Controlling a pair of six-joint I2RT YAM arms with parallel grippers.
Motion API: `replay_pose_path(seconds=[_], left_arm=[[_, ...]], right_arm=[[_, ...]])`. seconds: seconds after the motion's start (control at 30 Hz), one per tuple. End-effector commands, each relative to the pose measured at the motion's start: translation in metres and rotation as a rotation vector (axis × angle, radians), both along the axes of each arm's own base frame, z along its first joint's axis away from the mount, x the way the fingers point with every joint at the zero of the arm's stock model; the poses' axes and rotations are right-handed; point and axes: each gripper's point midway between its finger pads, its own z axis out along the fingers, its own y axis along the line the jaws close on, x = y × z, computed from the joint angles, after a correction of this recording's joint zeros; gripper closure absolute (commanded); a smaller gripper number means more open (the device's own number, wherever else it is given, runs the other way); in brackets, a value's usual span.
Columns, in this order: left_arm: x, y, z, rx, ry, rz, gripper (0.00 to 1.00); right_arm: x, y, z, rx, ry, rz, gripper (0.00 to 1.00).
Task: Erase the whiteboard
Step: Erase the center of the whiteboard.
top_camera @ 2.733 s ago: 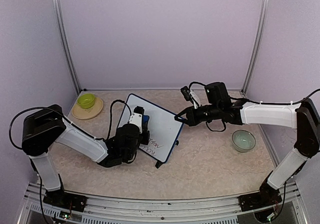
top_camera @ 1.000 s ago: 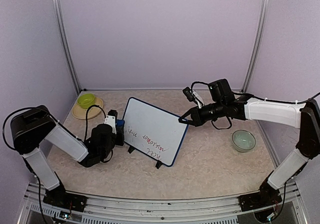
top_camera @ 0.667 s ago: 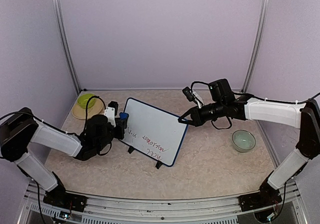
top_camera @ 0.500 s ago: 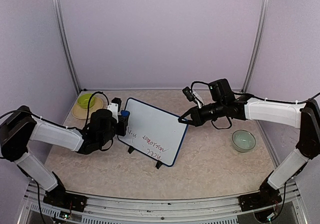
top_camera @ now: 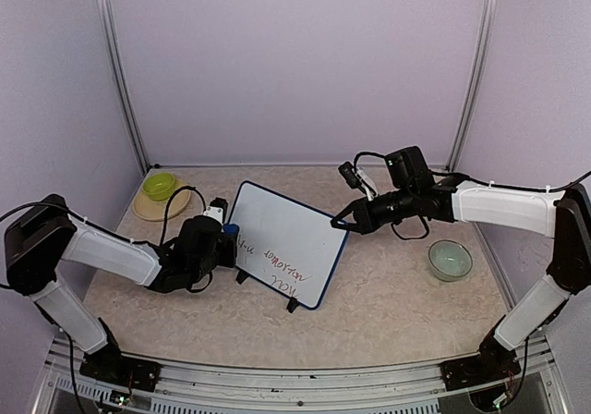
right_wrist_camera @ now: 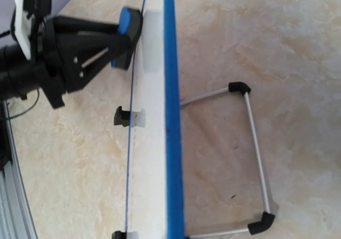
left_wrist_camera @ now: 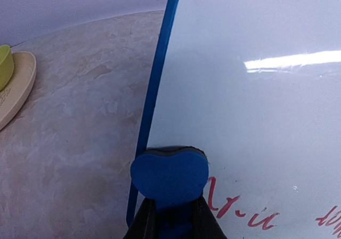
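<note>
**Whiteboard [top_camera: 286,238] standing mid-table, eraser set against its left edge**

The board is propped on its fold-out legs [right_wrist_camera: 250,159] near the middle of the table [top_camera: 397,303] and leans back. Red writing [top_camera: 282,266] is seen along its lower part. A blue eraser [left_wrist_camera: 169,170] is clamped in the left gripper [top_camera: 224,238], whose fingers [left_wrist_camera: 145,224] are closed tight around it. The eraser is pressed on the white face just inside the left frame, beside the writing. The right gripper [top_camera: 340,218] is closed, and its tip is met by the board's right corner. The frame is pinched there.
</note>
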Motion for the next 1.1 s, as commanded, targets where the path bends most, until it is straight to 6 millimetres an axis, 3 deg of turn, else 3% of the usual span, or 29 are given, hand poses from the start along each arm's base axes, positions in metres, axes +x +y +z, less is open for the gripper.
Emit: replay_pose_path(seconds=[0.0,0.13,0.23,0.53,0.73,0.9,1.07], left_arm=[[-0.040,0.005,-0.063,0.045,0.207,-0.060,0.88],[-0.051,0.008,-0.067,-0.019,0.231,-0.055,0.88],[-0.049,0.010,-0.056,-0.037,0.198,-0.047,0.88],[-0.005,0.007,-0.007,-0.056,0.071,-0.010,0.88],[0.015,-0.001,0.013,-0.092,0.037,-0.024,0.88],[0.011,0.002,0.008,-0.107,0.064,-0.027,0.88],[-0.009,0.022,-0.021,-0.083,0.136,0.016,0.88]], right_arm=[[-0.013,-0.006,-0.008,-0.047,-0.026,0.052,1.00],[-0.013,-0.006,-0.008,-0.046,-0.027,0.049,1.00],[-0.013,-0.006,-0.006,-0.043,-0.031,0.049,1.00],[-0.015,-0.007,-0.008,-0.043,-0.024,0.050,1.00],[-0.016,-0.007,-0.005,-0.040,-0.030,0.050,1.00],[-0.016,-0.008,-0.006,-0.043,-0.025,0.048,1.00],[-0.015,-0.006,-0.008,-0.044,-0.023,0.049,1.00]])
